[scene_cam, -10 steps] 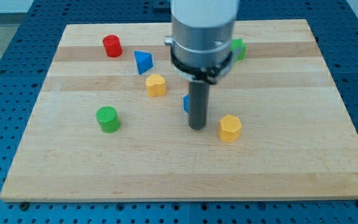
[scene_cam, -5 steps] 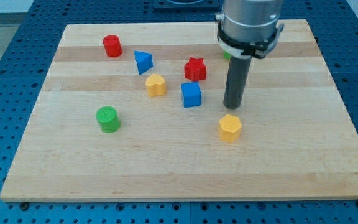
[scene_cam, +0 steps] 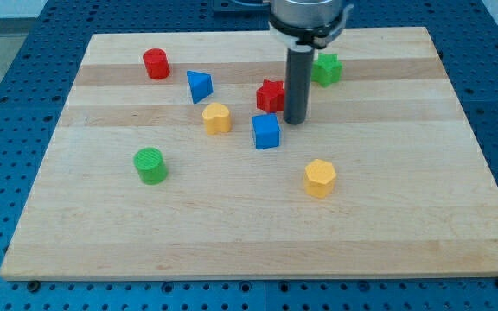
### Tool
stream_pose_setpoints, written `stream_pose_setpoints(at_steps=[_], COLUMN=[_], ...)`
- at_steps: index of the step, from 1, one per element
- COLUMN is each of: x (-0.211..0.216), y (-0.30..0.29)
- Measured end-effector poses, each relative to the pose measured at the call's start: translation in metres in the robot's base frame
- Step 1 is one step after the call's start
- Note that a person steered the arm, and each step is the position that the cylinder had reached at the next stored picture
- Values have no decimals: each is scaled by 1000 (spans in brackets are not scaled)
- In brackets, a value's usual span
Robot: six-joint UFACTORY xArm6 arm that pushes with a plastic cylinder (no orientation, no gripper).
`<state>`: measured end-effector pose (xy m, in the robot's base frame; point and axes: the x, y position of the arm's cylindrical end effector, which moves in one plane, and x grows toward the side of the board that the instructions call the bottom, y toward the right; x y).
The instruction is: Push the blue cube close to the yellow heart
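The blue cube (scene_cam: 266,131) sits near the middle of the wooden board (scene_cam: 249,225). The yellow heart (scene_cam: 217,117) lies a short way to its upper left, with a gap between them. My tip (scene_cam: 295,120) rests on the board just right of and slightly above the blue cube, close to it but apart. The rod partly covers the right side of the red star (scene_cam: 271,95).
A blue triangular block (scene_cam: 199,86) and a red cylinder (scene_cam: 156,64) lie at the upper left. A green star (scene_cam: 325,69) is at the upper right, a yellow hexagon (scene_cam: 320,178) at the lower right, a green cylinder (scene_cam: 150,165) at the left.
My tip swung from in front of the blue cube out to the right, then back up and left to just right of the cube. The blue cube has moved slightly up the board; the other blocks have not moved.
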<state>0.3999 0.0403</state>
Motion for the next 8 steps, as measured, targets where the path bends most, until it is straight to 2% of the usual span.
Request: stream_pose_setpoints(at_steps=[8], x=[23], y=[-31])
